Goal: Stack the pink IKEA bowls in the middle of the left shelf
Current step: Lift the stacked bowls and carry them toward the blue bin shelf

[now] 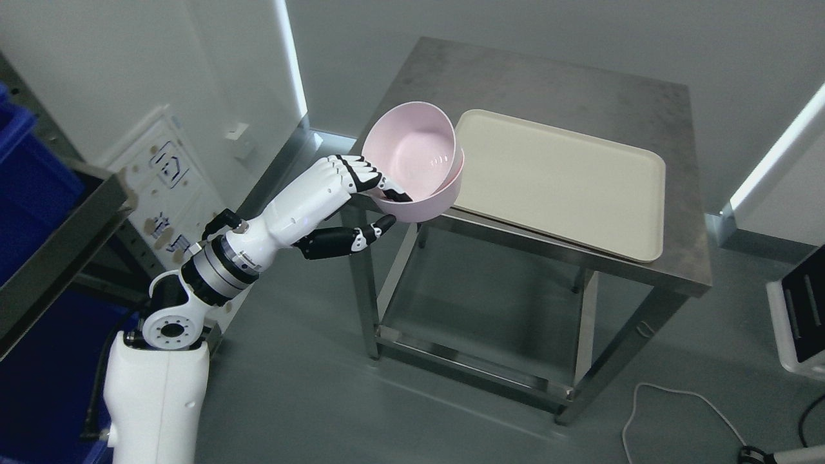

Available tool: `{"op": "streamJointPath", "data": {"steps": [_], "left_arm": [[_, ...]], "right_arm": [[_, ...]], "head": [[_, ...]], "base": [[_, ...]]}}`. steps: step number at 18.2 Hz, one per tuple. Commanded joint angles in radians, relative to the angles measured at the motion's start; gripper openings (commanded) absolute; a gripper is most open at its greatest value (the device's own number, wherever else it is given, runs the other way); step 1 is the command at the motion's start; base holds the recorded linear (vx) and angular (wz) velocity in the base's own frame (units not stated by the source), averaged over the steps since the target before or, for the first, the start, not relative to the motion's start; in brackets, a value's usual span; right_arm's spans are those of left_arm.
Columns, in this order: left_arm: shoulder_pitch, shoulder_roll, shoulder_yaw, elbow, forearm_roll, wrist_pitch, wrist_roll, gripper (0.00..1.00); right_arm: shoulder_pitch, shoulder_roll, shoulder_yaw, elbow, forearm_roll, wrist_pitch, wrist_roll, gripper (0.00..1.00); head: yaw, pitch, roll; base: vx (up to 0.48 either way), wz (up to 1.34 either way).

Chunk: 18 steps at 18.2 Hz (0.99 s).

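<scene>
Left hand (361, 193) is clamped on the pink bowls (416, 161): its fingers hook over the near rim into the hollow, and the thumb sits below, against the outer wall. Two bowls appear nested, one rim showing just under the other. They are tilted, mouth turned up and toward the camera, and held in the air at the left corner of the bench (554, 90), their far side just over the left end of the cream tray (561, 180). Whether the lower bowl touches the tray cannot be told.

The relation that matters is sideways. The bowls lie at the far right end of the arm's reach, while the shelf (58, 238) shows at the picture's left edge, well apart from them, with blue bins (26, 161) on it. So the carry should run leftward, across the open floor between bench and shelf, and the left arm is the right one for it. With the grip on one rim only, the inner bowl could slide if the tilt grows.

The right arm is out of view.
</scene>
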Motion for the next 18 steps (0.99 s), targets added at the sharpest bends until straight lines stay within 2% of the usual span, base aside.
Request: {"op": "streamJointPath", "data": {"steps": [1, 10, 16, 18], "left_arm": [[0.035, 0.025, 0.088, -0.051, 0.006, 0.0, -0.001, 0.05], [-0.016, 0.025, 0.151, -0.098, 0.009, 0.0, 0.003, 0.05], [-0.022, 0.033, 0.262, -0.098, 0.009, 0.0, 0.001, 0.05], [-0.034, 0.056, 0.292, -0.098, 0.009, 0.0, 0.001, 0.05]], "right_arm": [[0.002, -0.017, -0.011, -0.034, 0.0, -0.001, 0.001, 1.0], [0.002, -0.017, -0.011, -0.034, 0.0, -0.001, 0.001, 1.0], [0.002, -0.017, -0.011, -0.034, 0.0, -0.001, 0.001, 1.0], [0.002, -0.017, -0.011, -0.034, 0.0, -0.001, 0.001, 1.0]], "head": [[0.0, 0.0, 0.0], [0.0, 0.0, 0.0], [0.0, 0.0, 0.0], [0.0, 0.0, 0.0]], "base": [[-0.226, 0.64], [-0.246, 0.72], [-0.189, 0.85], [-0.141, 0.72]]}}
